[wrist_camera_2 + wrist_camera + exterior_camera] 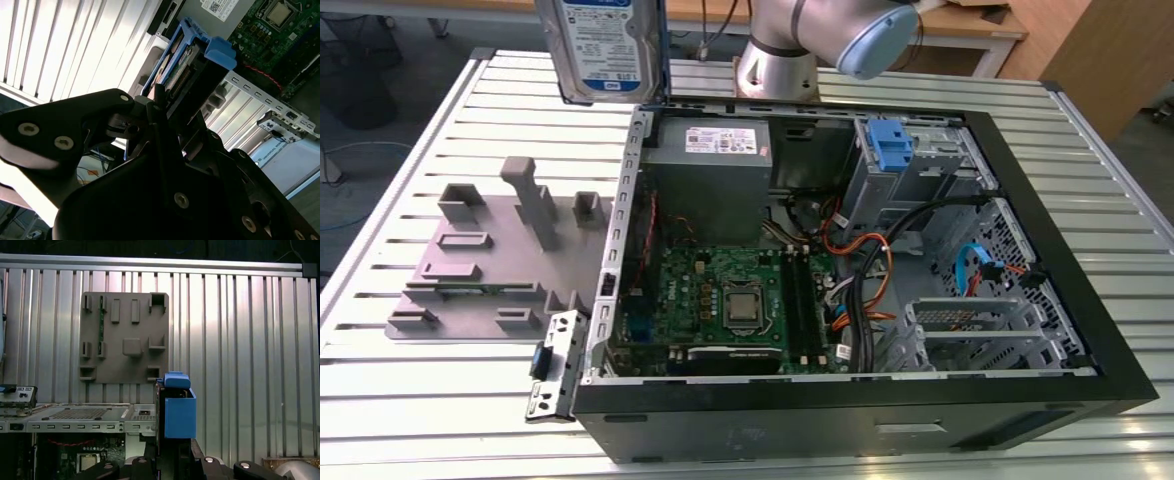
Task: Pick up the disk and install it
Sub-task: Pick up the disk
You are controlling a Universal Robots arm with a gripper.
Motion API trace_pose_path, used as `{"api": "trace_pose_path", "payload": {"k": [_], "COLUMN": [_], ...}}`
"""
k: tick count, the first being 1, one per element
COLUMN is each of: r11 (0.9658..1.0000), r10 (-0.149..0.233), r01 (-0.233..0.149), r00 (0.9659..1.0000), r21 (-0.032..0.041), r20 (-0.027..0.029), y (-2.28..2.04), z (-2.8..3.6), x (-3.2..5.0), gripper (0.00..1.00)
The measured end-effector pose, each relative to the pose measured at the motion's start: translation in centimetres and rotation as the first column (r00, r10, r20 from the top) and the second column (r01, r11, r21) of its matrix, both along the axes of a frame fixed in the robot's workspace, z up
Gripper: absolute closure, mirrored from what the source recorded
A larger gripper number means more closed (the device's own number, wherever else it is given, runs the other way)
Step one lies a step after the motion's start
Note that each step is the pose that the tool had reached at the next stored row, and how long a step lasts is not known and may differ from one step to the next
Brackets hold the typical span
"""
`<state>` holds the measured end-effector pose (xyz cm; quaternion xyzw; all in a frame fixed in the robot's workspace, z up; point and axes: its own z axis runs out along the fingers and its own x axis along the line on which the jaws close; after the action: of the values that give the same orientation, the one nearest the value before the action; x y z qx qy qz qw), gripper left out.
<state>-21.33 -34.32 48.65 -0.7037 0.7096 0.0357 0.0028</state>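
Plainly, we judged the carry step in hand: the gripper point(158, 102) was pinched tight on the disk point(182, 65), which it held in the air.

Nearest, in both wrist views, the disk's blue rail point(180, 415) stood out beyond the jaws. In the exterior view the disk point(603, 45) hung upright, label outward, above the slatted table point(427, 400), just outside the open case point(1067, 385) at its far corner on the exterior view's left. We judged pick-up done and installation not begun. The next move would, in our view, call for clearing the case wall and squaring the rails to a bay. Above the case we found free room. Inside, the cables point(881, 250) and the power supply point(707, 165) crowded it. Outside, a grey fixture plate point(467, 265) lay close beside the case.
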Motion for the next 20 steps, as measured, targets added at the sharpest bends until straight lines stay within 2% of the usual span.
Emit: {"api": "trace_pose_path", "payload": {"k": [5,14,20], "r11": [1.0,1.0,1.0], "r10": [0.0,0.0,0.0], "r01": [0.0,0.0,0.0], "r00": [1.0,1.0,1.0], "r21": [0.0,-0.0001,0.0], "r20": [0.0,0.0,0.0], "y": [0.03,0.06,0.08], "z": [-0.03,-0.1,-0.12], "x": [1.18,4.25,5.75], "gripper": [0.65,0.65,0.65]}}
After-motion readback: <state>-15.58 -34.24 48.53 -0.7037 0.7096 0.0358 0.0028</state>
